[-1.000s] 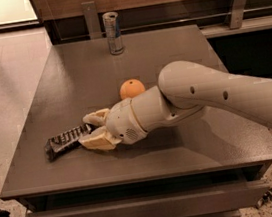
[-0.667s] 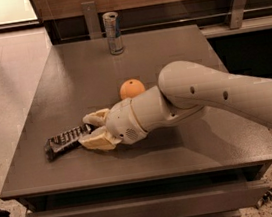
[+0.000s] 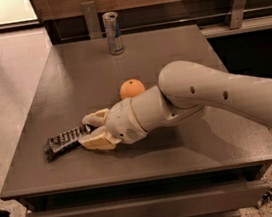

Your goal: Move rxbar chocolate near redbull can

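Front-left on table (image 3: 177, 44), gripper (image 3: 82, 131) jaws tight on rxbar chocolate (image 3: 62, 141); redbull can (image 3: 113, 33) upright, far back

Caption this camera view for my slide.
Gripper at one end of flat black shiny wrapper bar; slim silver-blue can at table's far edge.

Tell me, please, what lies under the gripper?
The rxbar lies flat on the table, one end reaching under the gripper. How far it runs beneath is covered.
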